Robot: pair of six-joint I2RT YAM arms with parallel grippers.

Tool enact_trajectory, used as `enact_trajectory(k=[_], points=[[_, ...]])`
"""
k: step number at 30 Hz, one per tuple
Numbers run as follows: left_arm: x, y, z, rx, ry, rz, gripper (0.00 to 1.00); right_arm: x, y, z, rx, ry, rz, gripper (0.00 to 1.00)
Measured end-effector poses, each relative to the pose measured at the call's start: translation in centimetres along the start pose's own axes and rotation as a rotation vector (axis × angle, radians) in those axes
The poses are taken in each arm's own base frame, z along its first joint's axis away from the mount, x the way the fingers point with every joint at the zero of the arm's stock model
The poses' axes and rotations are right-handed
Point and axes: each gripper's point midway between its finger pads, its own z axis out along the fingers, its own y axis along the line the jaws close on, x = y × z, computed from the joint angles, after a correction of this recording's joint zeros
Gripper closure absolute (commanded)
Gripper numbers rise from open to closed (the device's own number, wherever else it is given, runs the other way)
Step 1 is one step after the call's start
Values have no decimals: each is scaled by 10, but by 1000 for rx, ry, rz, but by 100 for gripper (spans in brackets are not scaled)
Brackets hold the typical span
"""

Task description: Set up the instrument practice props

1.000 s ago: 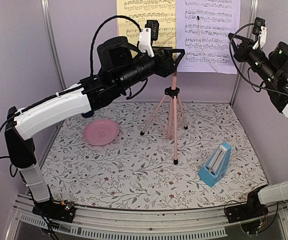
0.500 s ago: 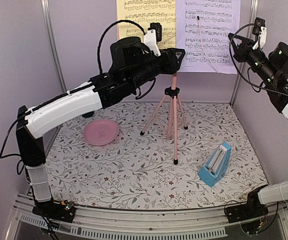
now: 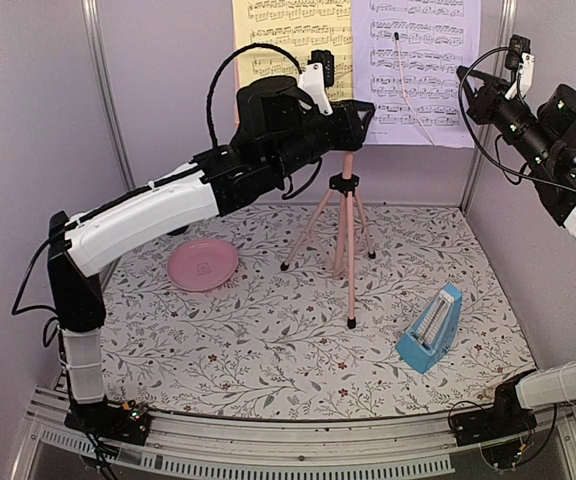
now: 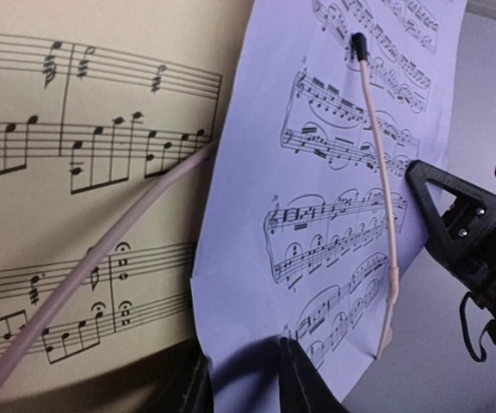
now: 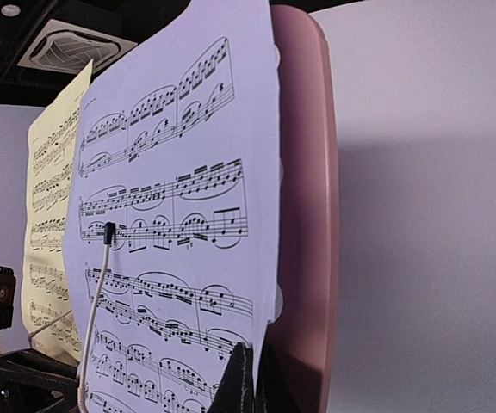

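Note:
The pink tripod music stand (image 3: 346, 215) stands mid-table. On its desk (image 5: 306, 215) lean the yellow sheet (image 3: 288, 30) and, overlapping it, the lavender sheet (image 3: 423, 70). My left gripper (image 3: 364, 108) is at the sheets' lower edge. In the left wrist view its jaws (image 4: 248, 387) stand apart, with the lower left corner of the lavender sheet (image 4: 317, 215) between them. My right gripper (image 5: 253, 383) is shut on the lavender sheet's right edge (image 5: 188, 215). A thin pink page-holder wire (image 4: 375, 155) lies across that sheet. The blue metronome (image 3: 430, 328) sits on the table at the front right.
A round pink plate (image 3: 202, 265) lies on the flowered mat left of the stand. Frame posts (image 3: 103, 90) and lilac walls close in the back and sides. The stand's legs spread over the mat's middle.
The left arm has pushed right toward the sheets, and its jaws have narrowed. The right arm has stayed put, still holding the lavender sheet.

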Motion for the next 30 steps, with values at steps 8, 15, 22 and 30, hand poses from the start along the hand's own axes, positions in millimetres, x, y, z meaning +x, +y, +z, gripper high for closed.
enact_trajectory(k=[8,15,22,30], points=[[-2,-2,0,5,-2,9,96,0,0,0,0,0,0,100],[-3,-3,0,6,-6,27,100,-1,0,0,0,-2,-1,100],[-13,-4,1,4,-33,56,100,-4,0,0,0,-15,-12,100],[-29,-8,2,5,-74,81,100,-9,-1,6,3,-30,-29,100]])
